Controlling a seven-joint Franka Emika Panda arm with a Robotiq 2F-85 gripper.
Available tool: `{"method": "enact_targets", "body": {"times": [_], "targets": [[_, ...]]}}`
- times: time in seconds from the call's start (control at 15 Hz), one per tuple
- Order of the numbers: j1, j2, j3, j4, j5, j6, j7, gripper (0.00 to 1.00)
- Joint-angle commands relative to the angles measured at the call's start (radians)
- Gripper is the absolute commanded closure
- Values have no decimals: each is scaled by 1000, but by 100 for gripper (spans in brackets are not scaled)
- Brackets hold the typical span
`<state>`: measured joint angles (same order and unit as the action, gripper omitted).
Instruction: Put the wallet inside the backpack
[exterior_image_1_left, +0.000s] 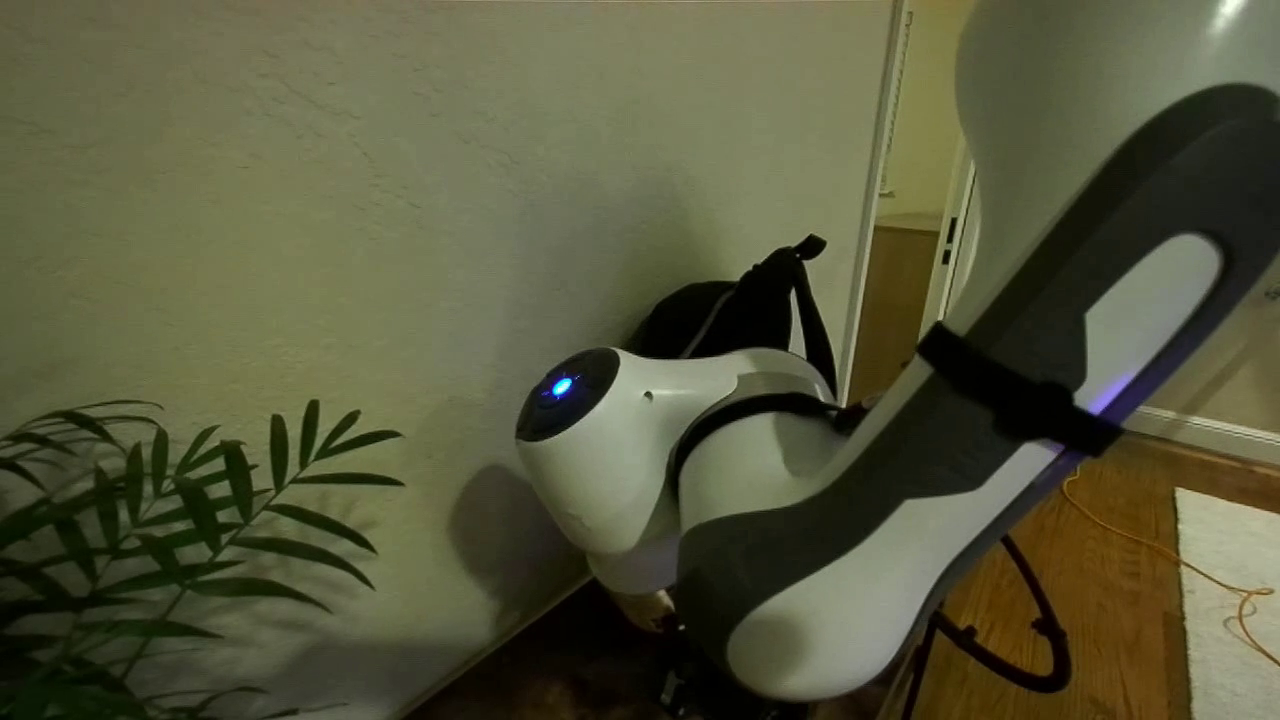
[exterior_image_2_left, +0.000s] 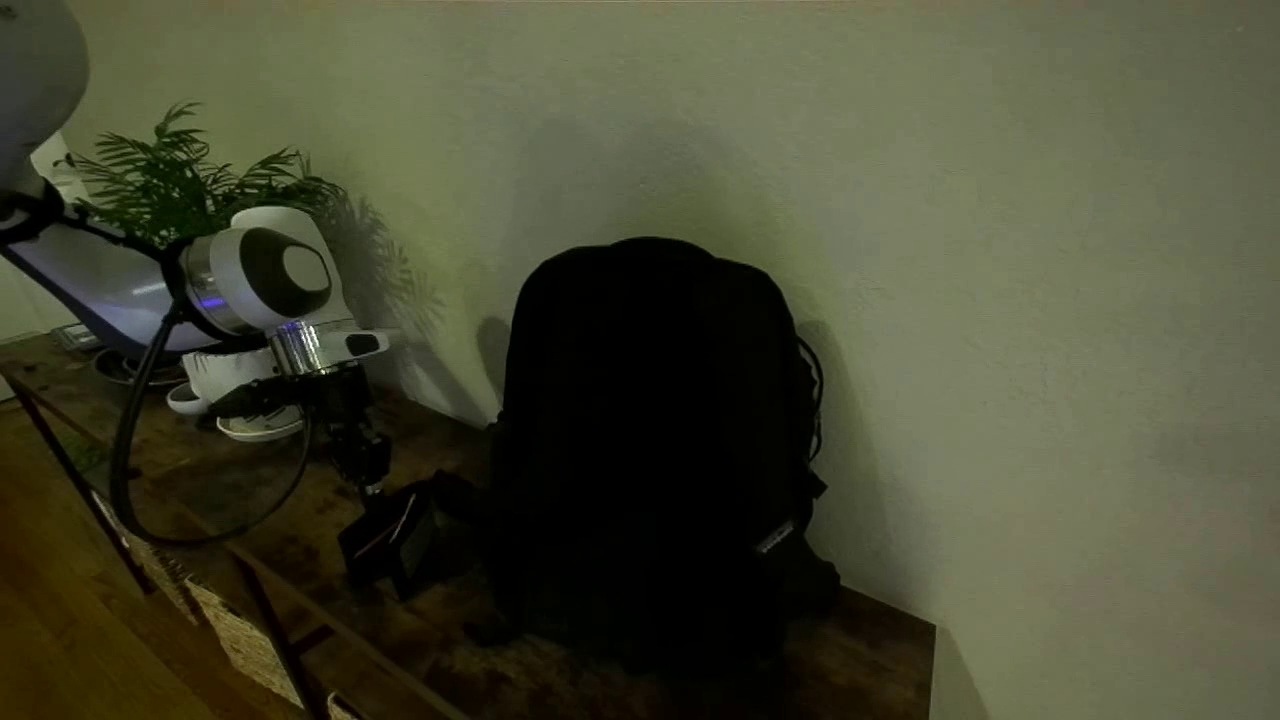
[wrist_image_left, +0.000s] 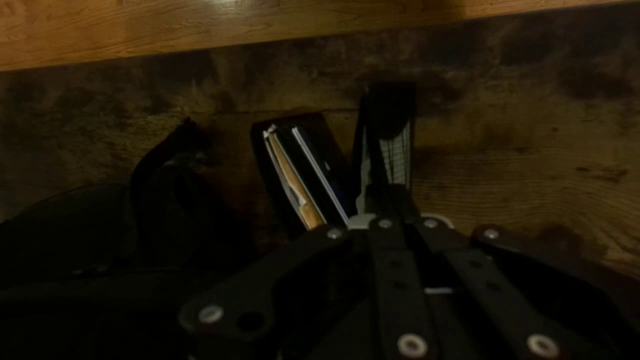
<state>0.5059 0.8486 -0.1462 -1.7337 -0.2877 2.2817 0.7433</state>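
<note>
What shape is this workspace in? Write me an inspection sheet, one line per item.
Surface: brown mottled tabletop, dimly lit.
Wallet: dark, spread open, brown and white slips showing; not in the backpack.
Backpack: black, upright on the tabletop; too dark to tell whether it is open.
Clutter: leafy plant and white container.
Gripper: appears closed on one half of the wallet; whether the wallet touches the tabletop cannot be told.
Cables: black cable looping beside the gripper; orange cord on the wooden floor and pale rug.
Surroundings: textured wall behind the backpack.
</note>
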Motion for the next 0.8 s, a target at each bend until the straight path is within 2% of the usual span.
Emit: {"method": "enact_targets", "body": {"times": [0.0,0.13,0.73], "targets": [[-15,-11,11,0,-25,-22,12,75],[-16,-24,9,-10,-24,-14,14,67],[-49,-74,4,-48,-14,27,28,9]]}}
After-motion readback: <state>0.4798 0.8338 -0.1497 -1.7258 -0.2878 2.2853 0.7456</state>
